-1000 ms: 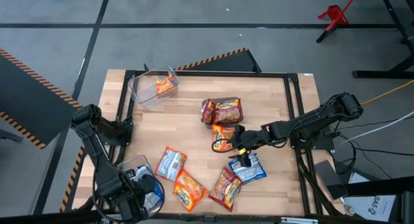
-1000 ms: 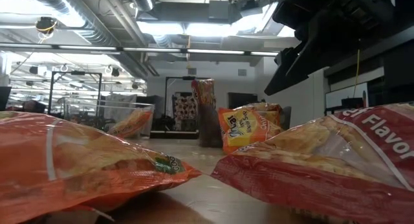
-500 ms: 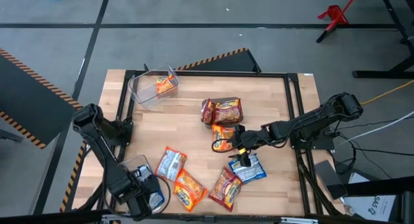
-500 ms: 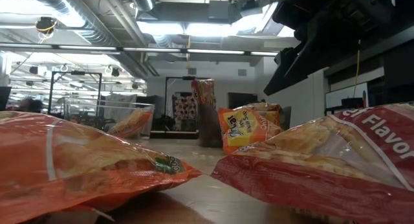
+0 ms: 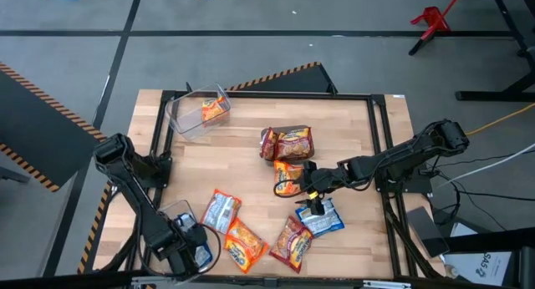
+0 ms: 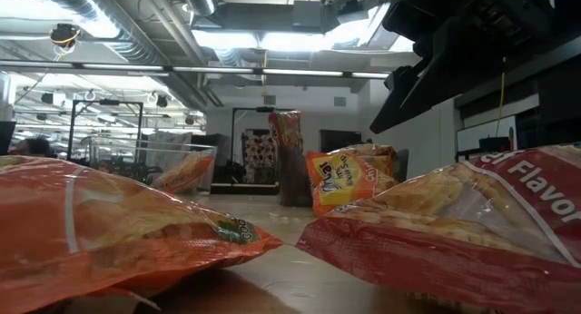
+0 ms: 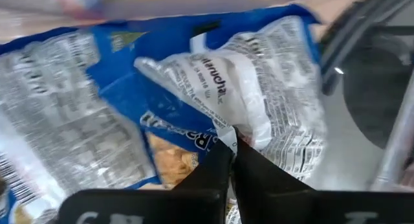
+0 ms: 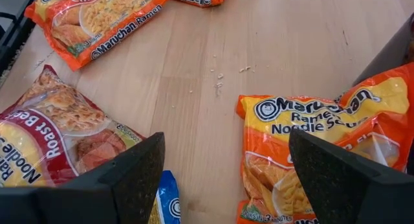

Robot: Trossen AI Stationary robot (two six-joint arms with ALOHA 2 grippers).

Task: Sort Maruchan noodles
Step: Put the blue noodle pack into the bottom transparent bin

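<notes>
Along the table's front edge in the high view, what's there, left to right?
Left gripper over the near bin → face-down orange packet → orange packet → red packet → blue packet under the right gripper.

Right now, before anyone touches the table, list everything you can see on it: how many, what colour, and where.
clear bins: two, one at the far left corner, one at the near left corner
orange packets: four, one in the far bin, one mid-table, two near the front edge
red packets: apparently three, two together mid-table, one near the front edge
blue-and-white packets: one loose on the table, at least two more in the near bin
table: one, pale wood
left gripper: in the near bin, jaws shut on a blue-and-white packet
right gripper: over the mid-table packets, jaws open
</notes>
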